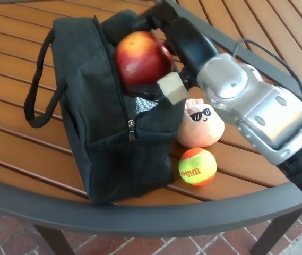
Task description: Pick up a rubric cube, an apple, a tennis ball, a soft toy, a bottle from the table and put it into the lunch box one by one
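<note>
The robot's black right hand (167, 53) grips a round, glossy red apple with a yellow blush (141, 57), fingers wrapped around it, just over the open mouth of the black fabric lunch box (113, 127). The apple's orientation cannot be told. Below the hand lie a peach soft toy wearing sunglasses (201, 125) and an orange-and-yellow tennis ball (197, 166).

One readable mark — "Wilson" — printed on the tennis ball (197, 167).
</note>
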{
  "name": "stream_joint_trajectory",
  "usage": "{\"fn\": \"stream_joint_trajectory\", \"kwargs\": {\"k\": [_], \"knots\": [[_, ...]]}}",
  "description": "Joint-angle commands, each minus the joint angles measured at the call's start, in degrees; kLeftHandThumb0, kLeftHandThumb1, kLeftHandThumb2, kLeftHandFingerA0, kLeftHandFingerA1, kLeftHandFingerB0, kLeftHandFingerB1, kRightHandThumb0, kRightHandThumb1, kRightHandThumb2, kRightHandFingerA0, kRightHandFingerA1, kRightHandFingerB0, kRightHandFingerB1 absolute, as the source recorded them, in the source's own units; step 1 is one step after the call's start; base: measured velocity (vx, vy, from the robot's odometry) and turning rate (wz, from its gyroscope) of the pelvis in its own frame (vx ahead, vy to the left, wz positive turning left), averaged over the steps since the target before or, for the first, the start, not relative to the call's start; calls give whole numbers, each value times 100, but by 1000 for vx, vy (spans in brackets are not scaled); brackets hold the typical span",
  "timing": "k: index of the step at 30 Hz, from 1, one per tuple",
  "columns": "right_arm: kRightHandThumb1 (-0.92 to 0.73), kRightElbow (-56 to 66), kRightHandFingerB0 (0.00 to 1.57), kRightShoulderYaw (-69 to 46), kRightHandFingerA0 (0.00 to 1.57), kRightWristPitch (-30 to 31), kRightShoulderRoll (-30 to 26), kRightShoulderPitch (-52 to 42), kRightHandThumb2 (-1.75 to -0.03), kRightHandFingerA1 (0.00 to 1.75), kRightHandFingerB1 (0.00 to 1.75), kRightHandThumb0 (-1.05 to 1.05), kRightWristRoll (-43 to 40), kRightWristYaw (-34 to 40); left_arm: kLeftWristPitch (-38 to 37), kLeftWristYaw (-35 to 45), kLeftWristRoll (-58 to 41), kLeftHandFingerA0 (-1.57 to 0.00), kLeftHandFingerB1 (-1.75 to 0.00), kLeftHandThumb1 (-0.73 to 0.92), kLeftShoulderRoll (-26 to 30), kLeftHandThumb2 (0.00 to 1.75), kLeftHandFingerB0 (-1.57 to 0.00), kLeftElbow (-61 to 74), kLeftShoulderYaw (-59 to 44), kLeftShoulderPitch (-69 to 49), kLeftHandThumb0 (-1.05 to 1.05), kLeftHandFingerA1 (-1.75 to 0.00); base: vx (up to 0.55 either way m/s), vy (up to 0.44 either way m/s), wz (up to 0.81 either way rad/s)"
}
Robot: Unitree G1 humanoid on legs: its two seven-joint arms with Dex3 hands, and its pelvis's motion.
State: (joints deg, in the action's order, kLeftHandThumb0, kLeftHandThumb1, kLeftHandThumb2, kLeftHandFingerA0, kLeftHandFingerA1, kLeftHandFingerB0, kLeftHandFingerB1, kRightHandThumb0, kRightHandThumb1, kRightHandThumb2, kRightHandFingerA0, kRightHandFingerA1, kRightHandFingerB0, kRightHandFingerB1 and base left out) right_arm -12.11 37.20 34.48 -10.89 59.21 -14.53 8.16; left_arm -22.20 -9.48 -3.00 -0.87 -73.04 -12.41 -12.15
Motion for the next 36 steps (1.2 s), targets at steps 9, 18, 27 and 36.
{"fn": "stream_joint_trajectory", "kwargs": {"k": [9, 18, 27, 36], "knots": [[-63, 54, 0, 2021, 0, 155, -291, 2077, -71, 0, 0, -96, 3411, -525, -275, 143, -50, -105, -111, 41, 132, 113, -99, -154, -126, -25, -19, -126, 0, 0, 0], [-54, -89, 0, 2506, 0, 300, -496, 2176, -97, 35, 0, -101, 3773, -787, -316, 38, 52, -99, -115, 42, 138, 111, -97, -113, -27, -30, -17, -138, 0, 0, 0], [-55, 556, 13, 1351, 0, -64, -631, 1409, -76, 0, 37, -63, 3142, -784, -334, 92, 15, -105, -109, 43, 132, 112, -98, -133, -85, -21, -20, -123, 0, 0, 0], [-45, 1550, 26, -346, 0, 157, -943, -141, -96, 52, 57, -40, 3158, -729, -337, 19, 17, -105, -105, 46, 89, 109, -96, -20, -65, -5, -20, -117, 0, 0, 0]]}}
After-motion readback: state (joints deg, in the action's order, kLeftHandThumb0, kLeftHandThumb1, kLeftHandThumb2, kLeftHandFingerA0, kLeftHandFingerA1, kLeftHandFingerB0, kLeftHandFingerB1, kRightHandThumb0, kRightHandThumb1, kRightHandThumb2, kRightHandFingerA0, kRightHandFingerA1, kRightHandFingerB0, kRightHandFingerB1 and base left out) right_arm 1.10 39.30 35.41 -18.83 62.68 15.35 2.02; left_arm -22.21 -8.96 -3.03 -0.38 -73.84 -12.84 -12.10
